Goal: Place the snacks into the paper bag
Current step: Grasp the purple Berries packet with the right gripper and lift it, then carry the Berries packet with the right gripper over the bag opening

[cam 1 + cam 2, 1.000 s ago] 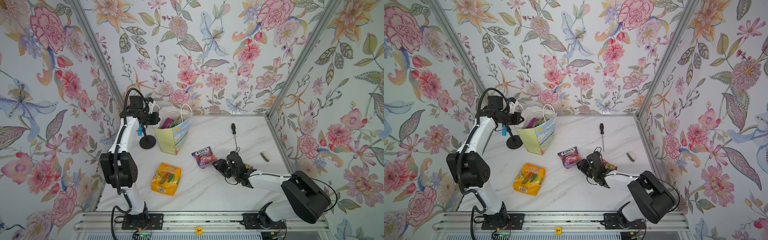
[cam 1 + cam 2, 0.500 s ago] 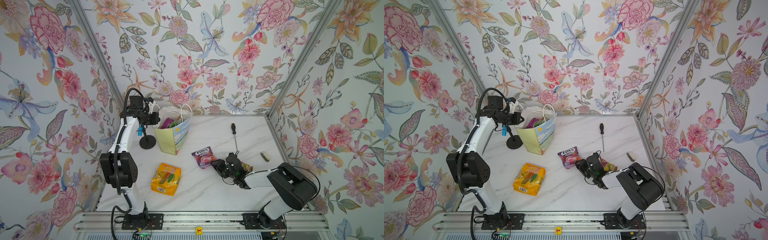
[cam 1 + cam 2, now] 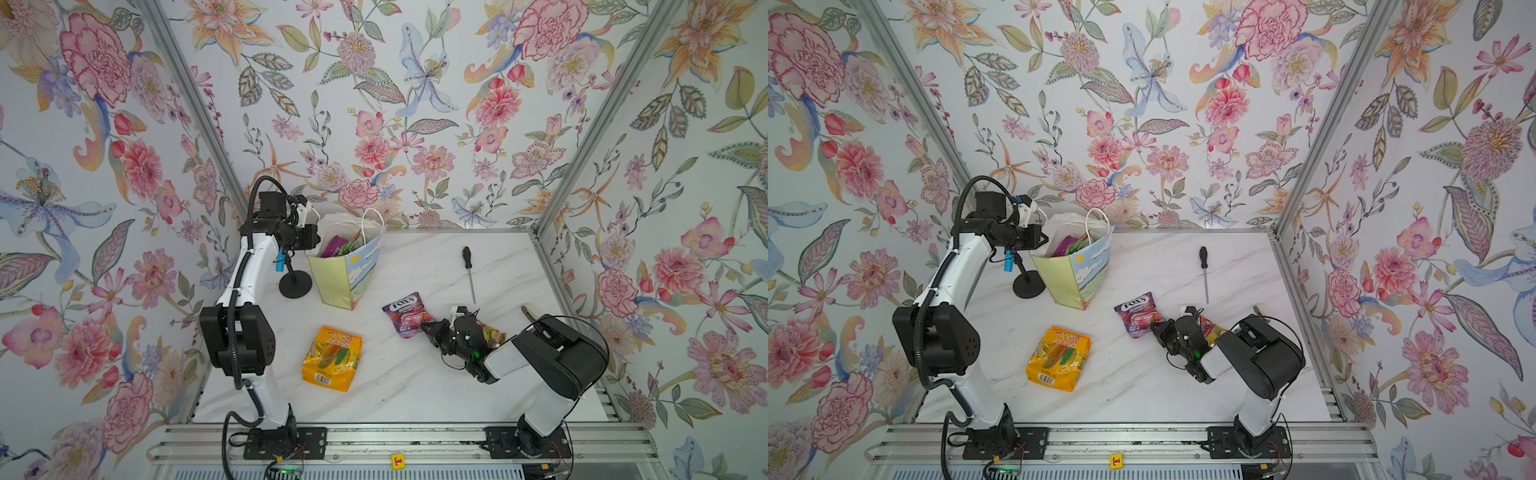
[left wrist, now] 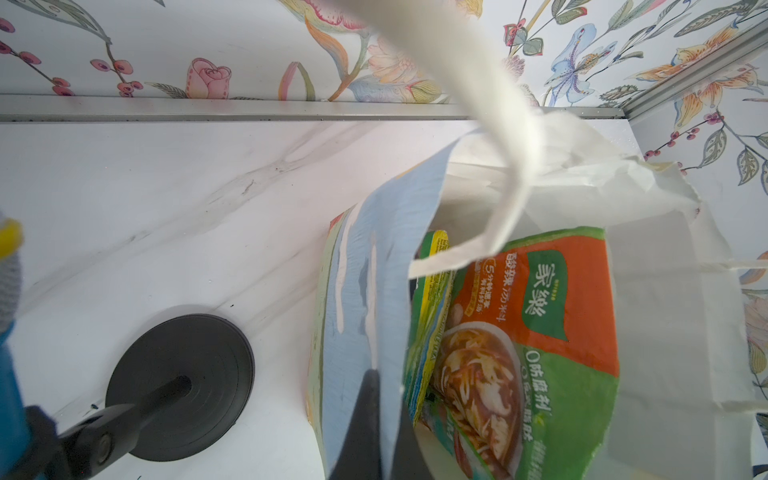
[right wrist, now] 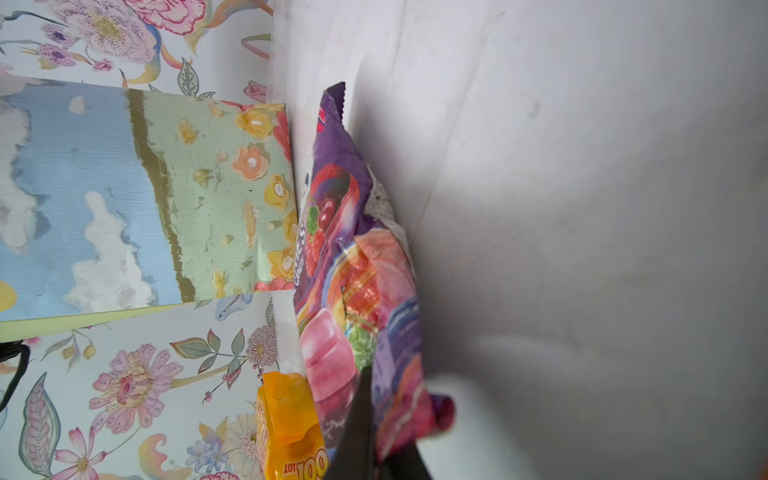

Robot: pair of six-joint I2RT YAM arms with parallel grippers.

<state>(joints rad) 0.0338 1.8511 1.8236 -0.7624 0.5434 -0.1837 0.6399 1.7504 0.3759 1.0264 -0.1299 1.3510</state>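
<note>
- The white table [image 3: 415,374] has flowery walls around it.
- The left arm [image 3: 249,282] reaches to the back of the table. The left gripper [image 3: 312,241] is at the top edge of the paper bag [image 3: 345,278]. Its fingers are pressed together on the bag's blue front wall, as the left wrist view shows.
- The right arm [image 3: 557,357] bends low over the table. The right gripper [image 3: 428,326] pinches the near corner of the purple packet [image 3: 405,313], with its fingers tight on it.
- The paper bag stands up at the back left of the table with its mouth open. It has sky and clouds on the front and pale green sides. Its white cord handle sticks up.
- The yellow packet [image 3: 332,357] with "100" on it lies flat on the table, in front of the bag and well apart from it.
- The purple packet says FOX'S. It lies on the table between the bag and the right arm, outside the bag.
- A green and orange packet [image 4: 540,332] is inside the bag, with more packets beside it.
- A bright packet [image 3: 492,334] lies partly under the right arm.
- The toy microphone [image 3: 281,262] is blue and sits on a black round stand, just left of the bag.
- The screwdriver [image 3: 468,270] lies by itself near the back right of the table.
</note>
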